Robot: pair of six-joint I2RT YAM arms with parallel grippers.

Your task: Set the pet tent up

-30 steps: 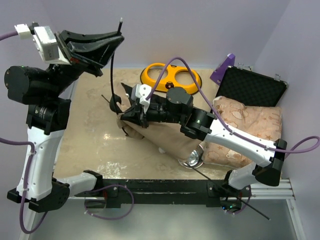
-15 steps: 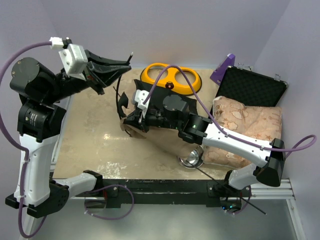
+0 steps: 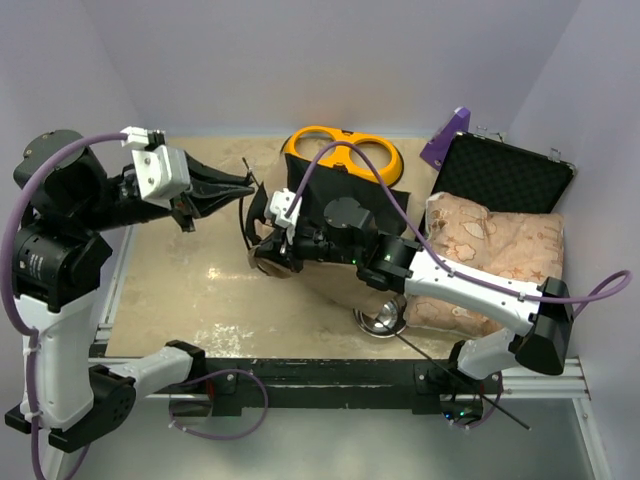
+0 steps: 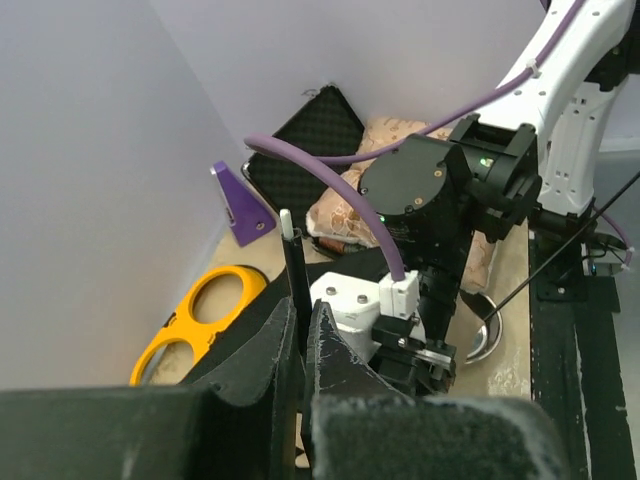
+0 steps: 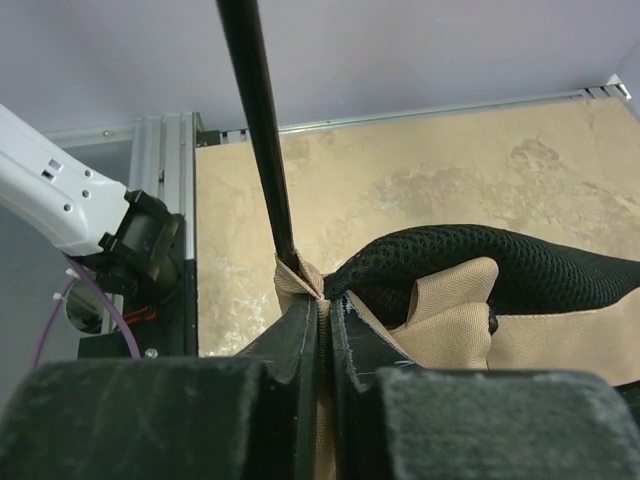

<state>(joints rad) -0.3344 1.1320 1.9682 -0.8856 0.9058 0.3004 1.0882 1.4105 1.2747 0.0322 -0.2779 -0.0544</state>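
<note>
Left fingers [image 4: 335,355] clenched on the thin black pole [image 4: 296,265]; right fingers [image 5: 298,345] pinched tight on the tent [image 3: 322,290] hem where that pole enters; tent lies crumpled mid-bench [image 3: 190,270], at four o'clock from the left fingers, right arm nearer; pole runs twelve to six between both grips; since a second back, the left arm has swung down from twelve o'clock, closing the gap.

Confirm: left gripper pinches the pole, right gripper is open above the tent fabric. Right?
Not quite. The right gripper is shut on the tent fabric, not open above it, as the right wrist view shows. The left gripper does pinch the pole.
</note>
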